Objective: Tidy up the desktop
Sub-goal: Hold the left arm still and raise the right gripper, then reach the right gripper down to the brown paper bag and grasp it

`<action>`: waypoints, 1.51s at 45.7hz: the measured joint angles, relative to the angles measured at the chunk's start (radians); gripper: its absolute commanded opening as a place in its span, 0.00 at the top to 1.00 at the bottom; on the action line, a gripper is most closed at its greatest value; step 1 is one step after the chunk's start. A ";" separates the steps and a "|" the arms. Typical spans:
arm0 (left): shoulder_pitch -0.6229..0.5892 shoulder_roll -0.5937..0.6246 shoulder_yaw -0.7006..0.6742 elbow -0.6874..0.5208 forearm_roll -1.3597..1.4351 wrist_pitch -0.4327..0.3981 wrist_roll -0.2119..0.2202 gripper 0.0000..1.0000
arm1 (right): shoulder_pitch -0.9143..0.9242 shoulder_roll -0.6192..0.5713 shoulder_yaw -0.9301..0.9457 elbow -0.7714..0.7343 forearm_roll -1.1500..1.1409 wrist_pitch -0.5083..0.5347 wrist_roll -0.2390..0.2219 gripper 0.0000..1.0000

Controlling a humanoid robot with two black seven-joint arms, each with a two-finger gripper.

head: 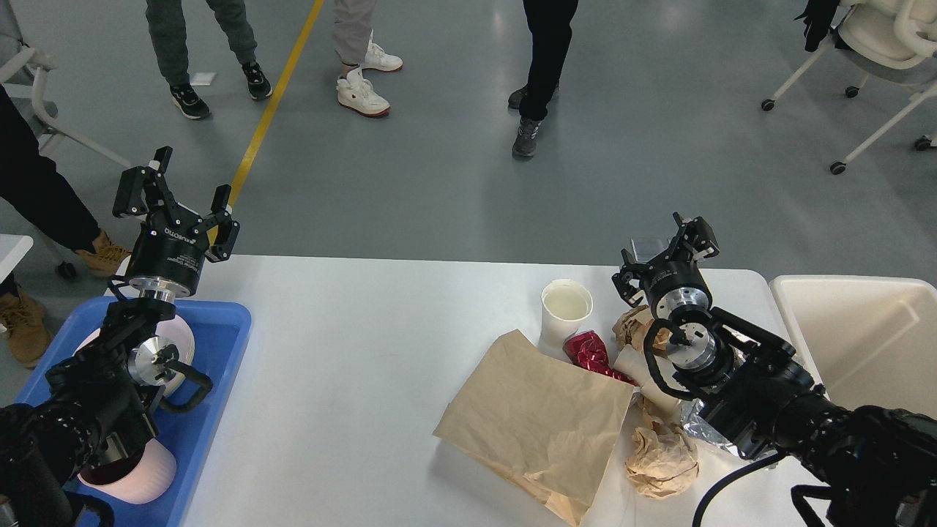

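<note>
Across the middle of your view sits the big white rounded-corner worktop (344,366), with the mess bunched at its right end: a flat brown paper bag (538,421), a white paper cup (565,313) standing upright, a crinkly red foil wrapper (589,351) and a crumpled tan paper ball (661,462). Your left tool (179,196) hangs spread wide above the blue plastic tray (219,344). Your right tool (670,252) hovers over the trash, can't tell its gap
</note>
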 measured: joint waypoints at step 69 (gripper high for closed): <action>0.000 0.000 0.000 0.000 0.000 0.000 0.000 0.04 | 0.310 -0.427 -0.439 0.194 -0.438 0.119 -0.006 0.00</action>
